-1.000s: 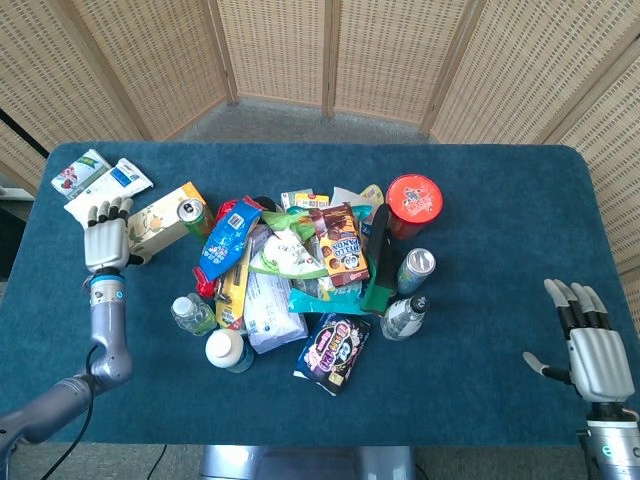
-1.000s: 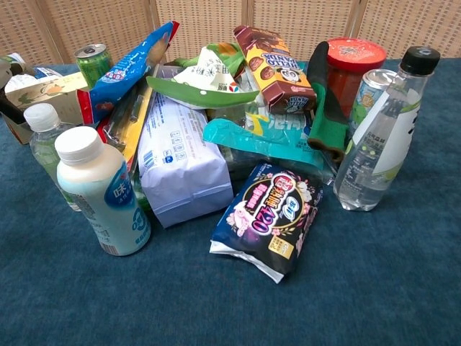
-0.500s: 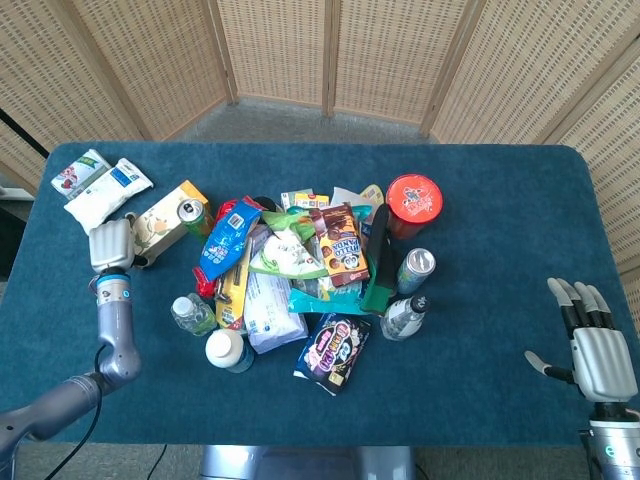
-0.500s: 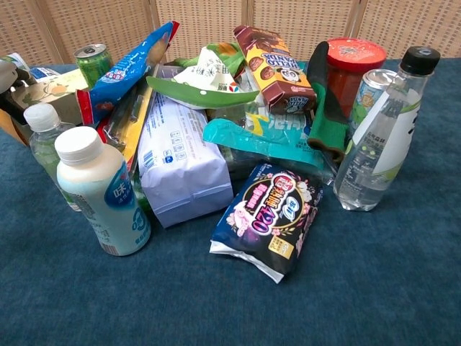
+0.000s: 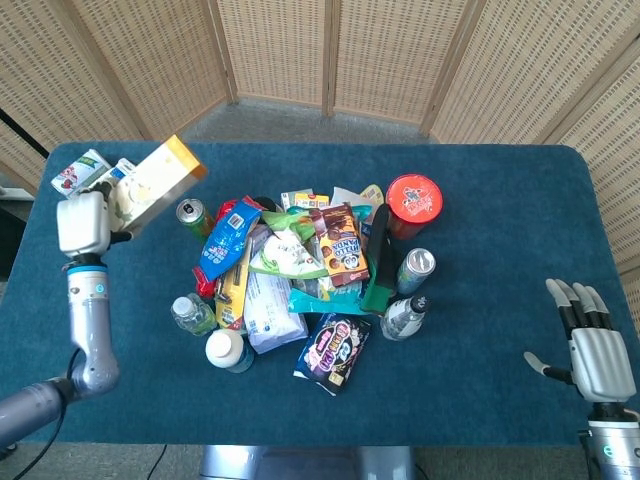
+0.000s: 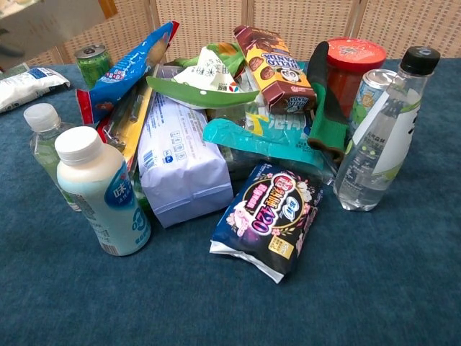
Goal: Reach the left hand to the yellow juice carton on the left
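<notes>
Yellow juice carton is sitting in the grasp of the left hand, tilted and raised above the blue surface, its far end reaching toward the green can. Right hand is resting with fingers spread, holding nothing.

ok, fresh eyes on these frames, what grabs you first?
The left hand at the table's far left holds the yellow juice carton lifted and tilted above the blue tabletop. Next, the heap of snack bags, bottles and cans mid-table, with the red-lidded tub at its right edge.
</notes>
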Action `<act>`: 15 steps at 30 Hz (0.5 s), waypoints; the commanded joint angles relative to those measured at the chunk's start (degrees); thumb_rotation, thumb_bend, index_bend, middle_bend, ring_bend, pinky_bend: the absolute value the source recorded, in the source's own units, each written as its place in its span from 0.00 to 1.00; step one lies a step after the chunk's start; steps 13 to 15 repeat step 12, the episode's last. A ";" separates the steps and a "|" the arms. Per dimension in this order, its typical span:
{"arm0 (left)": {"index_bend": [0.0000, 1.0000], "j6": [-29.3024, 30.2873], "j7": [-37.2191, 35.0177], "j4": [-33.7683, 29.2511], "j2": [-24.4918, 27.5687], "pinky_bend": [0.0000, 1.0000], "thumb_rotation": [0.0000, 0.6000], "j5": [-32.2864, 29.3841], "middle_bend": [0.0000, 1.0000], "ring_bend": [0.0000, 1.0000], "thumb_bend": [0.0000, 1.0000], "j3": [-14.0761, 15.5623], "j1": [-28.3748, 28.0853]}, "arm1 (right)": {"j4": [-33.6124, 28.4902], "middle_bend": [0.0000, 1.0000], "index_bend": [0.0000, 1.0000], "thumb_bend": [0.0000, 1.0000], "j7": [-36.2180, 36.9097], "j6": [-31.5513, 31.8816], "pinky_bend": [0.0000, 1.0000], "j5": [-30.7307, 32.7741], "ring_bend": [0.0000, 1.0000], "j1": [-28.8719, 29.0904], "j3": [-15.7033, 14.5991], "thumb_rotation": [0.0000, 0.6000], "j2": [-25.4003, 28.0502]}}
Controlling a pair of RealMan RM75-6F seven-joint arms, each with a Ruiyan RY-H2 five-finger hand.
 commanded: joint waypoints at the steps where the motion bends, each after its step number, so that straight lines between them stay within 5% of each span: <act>1: 0.85 3.81 1.44 -6.61 4.82 0.89 1.00 1.56 0.91 0.93 0.00 -2.00 0.72 | 0.00 0.00 0.00 0.00 -0.15 0.02 0.00 -0.01 0.00 -0.02 -0.02 1.00 -0.03; 15: 0.87 6.44 4.14 -11.71 7.53 0.89 1.00 0.37 0.90 0.93 0.00 -2.84 -0.54 | -0.12 0.00 0.00 0.00 0.04 0.19 0.00 -0.08 0.00 -0.02 0.08 1.00 0.09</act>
